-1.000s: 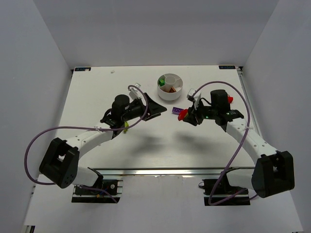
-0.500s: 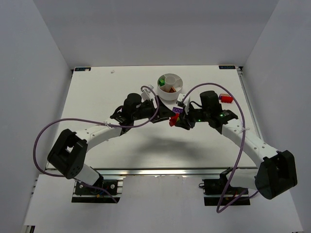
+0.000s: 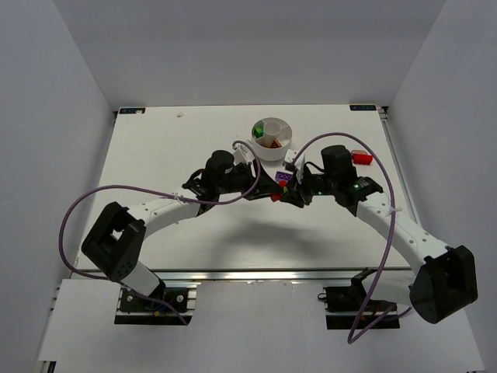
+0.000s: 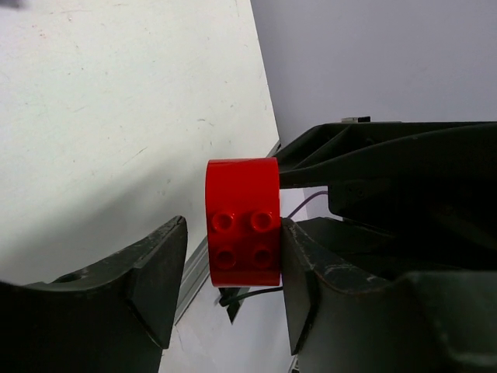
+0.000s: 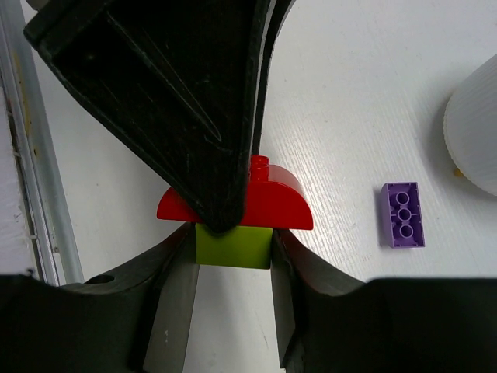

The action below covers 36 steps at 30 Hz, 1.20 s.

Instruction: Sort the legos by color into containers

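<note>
Red arched brick (image 4: 242, 224) atop yellow-green brick (image 5: 233, 245) clenched in right gripper (image 5: 231, 256); left gripper (image 4: 229, 264) parted around red. Purple brick (image 5: 403, 214) unsorted outside part-filled white dish (image 3: 270, 153).

The red lego (image 4: 242, 221) is gleaming as smooth, glossy plastic; the yellow-green lego (image 5: 232, 245) is looking duller. On the left gripper (image 4: 231, 249), the fingers (image 4: 155, 272) are showing matt black, scuffed plastic. The white worktop (image 5: 349, 116) is showing fine, matt grain.

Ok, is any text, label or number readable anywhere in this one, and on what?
No text is readable in any view.
Far-left tag: too small to read.
Far-right tag: too small to read.
Red brick and purple brick: no lettering legible on the studs.
</note>
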Each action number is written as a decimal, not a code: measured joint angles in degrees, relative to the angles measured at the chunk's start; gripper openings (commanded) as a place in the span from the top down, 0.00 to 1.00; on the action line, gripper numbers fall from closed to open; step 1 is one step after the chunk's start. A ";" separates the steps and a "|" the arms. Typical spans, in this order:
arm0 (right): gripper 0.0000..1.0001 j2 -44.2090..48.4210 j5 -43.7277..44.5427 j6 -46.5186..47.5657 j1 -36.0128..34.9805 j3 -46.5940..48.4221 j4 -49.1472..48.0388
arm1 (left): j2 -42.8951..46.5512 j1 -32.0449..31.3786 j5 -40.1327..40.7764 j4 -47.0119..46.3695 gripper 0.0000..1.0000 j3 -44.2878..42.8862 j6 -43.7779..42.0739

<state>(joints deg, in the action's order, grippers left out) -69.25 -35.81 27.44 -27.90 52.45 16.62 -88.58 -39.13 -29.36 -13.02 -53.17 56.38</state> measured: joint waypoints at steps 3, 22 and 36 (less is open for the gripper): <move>1.00 0.17 0.04 0.00 0.00 0.00 0.20 | -0.26 -0.24 -0.02 0.13 0.45 -0.17 0.02; 1.00 2.25 0.37 1.57 -0.02 -3.15 -1.36 | 3.04 0.13 4.28 0.83 0.92 0.57 0.92; 1.00 2.25 0.52 2.01 2.01 -5.09 -0.02 | 13.70 6.69 8.70 2.01 0.92 4.96 0.37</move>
<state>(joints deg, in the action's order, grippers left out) -67.00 -35.29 29.45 -25.89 47.35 16.60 -74.87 -32.45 -20.67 -11.00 -48.21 56.75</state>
